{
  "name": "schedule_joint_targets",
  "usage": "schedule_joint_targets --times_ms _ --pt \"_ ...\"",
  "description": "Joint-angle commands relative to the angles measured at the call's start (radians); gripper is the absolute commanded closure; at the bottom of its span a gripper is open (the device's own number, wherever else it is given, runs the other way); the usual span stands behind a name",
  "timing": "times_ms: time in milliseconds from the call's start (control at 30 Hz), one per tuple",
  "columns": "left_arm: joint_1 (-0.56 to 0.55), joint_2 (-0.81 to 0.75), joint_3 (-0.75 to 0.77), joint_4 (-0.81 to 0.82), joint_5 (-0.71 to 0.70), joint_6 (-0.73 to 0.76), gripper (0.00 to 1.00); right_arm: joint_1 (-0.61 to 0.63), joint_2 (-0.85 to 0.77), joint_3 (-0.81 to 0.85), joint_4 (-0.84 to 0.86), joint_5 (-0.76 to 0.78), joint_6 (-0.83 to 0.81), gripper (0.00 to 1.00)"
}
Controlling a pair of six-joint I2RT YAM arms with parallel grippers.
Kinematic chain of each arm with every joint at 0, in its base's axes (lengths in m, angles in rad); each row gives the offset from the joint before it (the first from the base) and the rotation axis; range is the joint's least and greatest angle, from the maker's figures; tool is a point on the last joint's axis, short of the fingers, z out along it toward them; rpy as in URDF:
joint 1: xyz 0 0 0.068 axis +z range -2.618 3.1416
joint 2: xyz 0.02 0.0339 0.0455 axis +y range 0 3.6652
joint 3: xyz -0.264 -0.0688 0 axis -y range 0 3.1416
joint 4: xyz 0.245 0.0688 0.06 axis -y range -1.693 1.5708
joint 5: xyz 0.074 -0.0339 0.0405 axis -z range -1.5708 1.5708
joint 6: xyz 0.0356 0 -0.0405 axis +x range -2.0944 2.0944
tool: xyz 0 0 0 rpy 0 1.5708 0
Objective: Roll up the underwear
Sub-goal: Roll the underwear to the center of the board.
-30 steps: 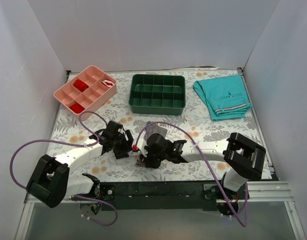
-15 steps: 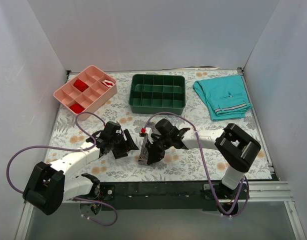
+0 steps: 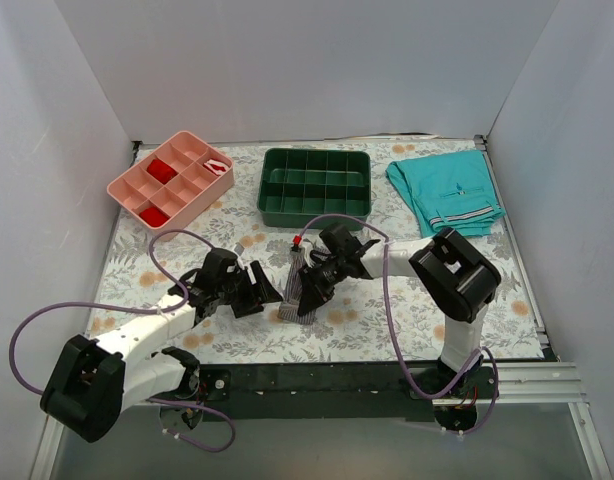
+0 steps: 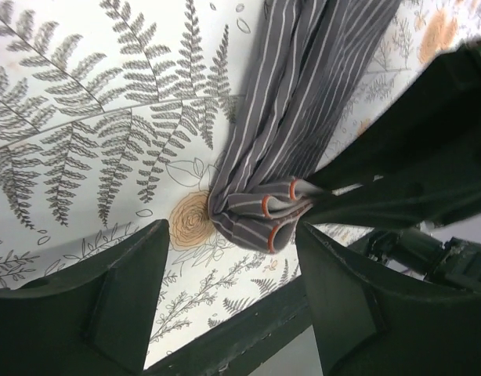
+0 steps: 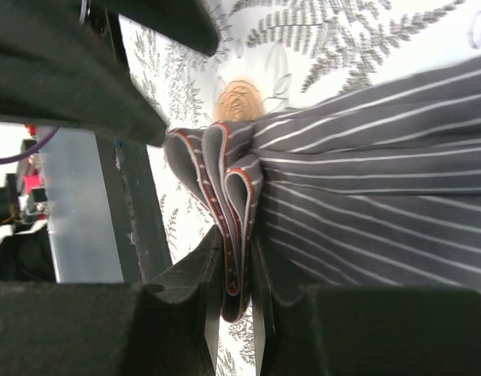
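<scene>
**Right arm swung round, left claw closed in: no roll yet**

And there it was. Within a second the right arm had tucked its elbow in towards the middle of the table and brought its wrist round to the far side, so the right gripper [image 3: 309, 296] was reaching back towards the bases instead of coming in from the side. The left gripper [image 3: 259, 290] had slid over too, ending up just beside the cloth. The underwear [image 3: 292, 303] itself had barely shifted through all that. It lay on the floral table near the centre, between the two claws.

In the right wrist view the fingers [image 5: 213, 270] were pressed together on the stacked, red-edged folds at the cloth's gathered end, a firm pinch. In the left wrist view the left claw stood spread wide, with that same bunched end sitting in its gap and touching neither finger [image 4: 123, 274].

What did it mean? By my reading the grip had been re-angled and a helper brought alongside, which was setup work. No coil showed anywhere, so the rolling proper looked still ahead.

As for the lie of it, the garment was a narrow strip. Its long axis ran near to far with a slight tilt, pinched end towards the bases and loose end pointing at the green tray [image 3: 315, 216].
</scene>
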Motion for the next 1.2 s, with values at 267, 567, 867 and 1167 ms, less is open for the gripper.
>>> schedule_joint_targets --times_ms 267,567,867,1167 --pt "0.001 -0.044 -0.104 0.231 0.162 0.061 0.39 -0.055 0.118 0.094 -0.110 -0.052 0.021 0.96" --pt "-0.003 0.000 -0.124 0.258 0.144 0.096 0.44 -0.088 0.165 0.116 -0.119 -0.107 0.042 0.96" --pt "-0.006 0.074 -0.119 0.317 0.103 0.096 0.47 -0.095 0.185 0.127 -0.127 -0.127 0.041 0.96" --pt "-0.015 0.230 -0.056 0.336 0.054 0.106 0.52 -0.095 0.182 0.130 -0.128 -0.133 0.036 0.94"
